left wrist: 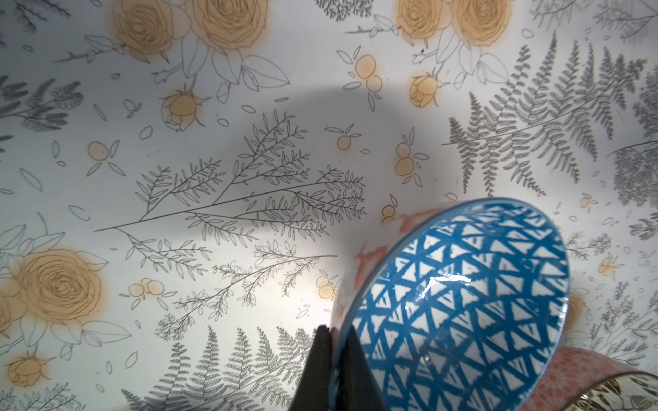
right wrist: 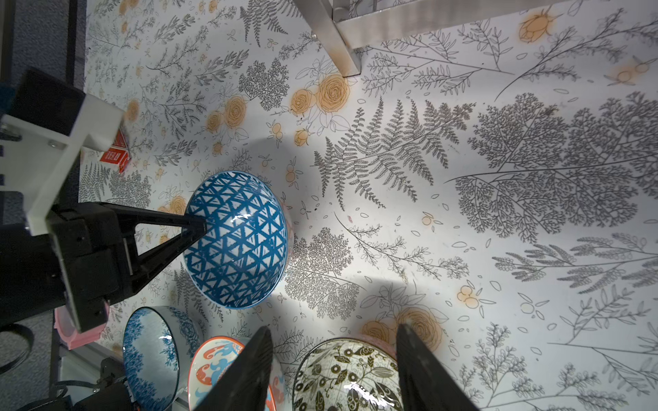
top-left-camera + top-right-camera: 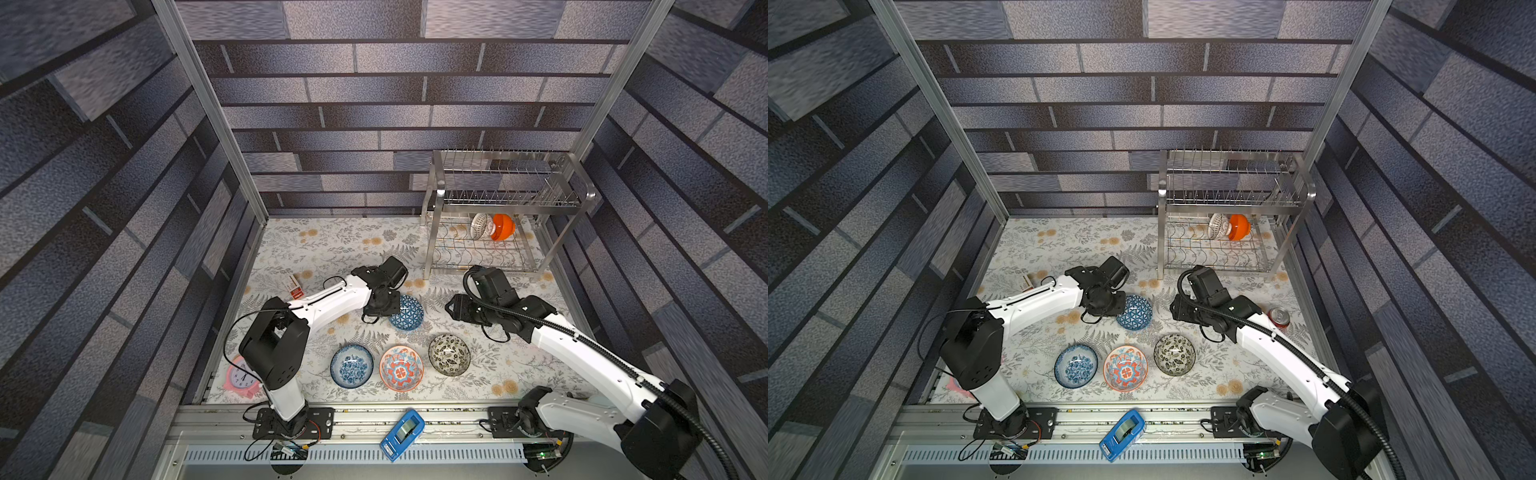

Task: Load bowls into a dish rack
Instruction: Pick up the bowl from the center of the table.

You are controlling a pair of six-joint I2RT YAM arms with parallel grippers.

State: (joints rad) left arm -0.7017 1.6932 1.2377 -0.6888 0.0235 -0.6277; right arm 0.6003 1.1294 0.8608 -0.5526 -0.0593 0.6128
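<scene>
Two bowls are seen in the dish rack (image 3: 507,203), four before it.
The rack is set at the table's (image 3: 332,249) rear right; in its lower tier the lattice bowl (image 3: 481,226) is stood just left of the plain bowl (image 3: 503,227). The triangle-patterned bowl (image 3: 409,312) is held tilted before the rack's left end. Nearer the front, three are laid in a row: left bowl (image 3: 351,365), middle bowl (image 3: 401,368), right bowl (image 3: 449,354).

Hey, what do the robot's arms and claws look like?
The left arm and right arm have white shells with black joints. Only the right one carries a ribbed black hose. The left claw and right claw have black tapered fingers.
</scene>
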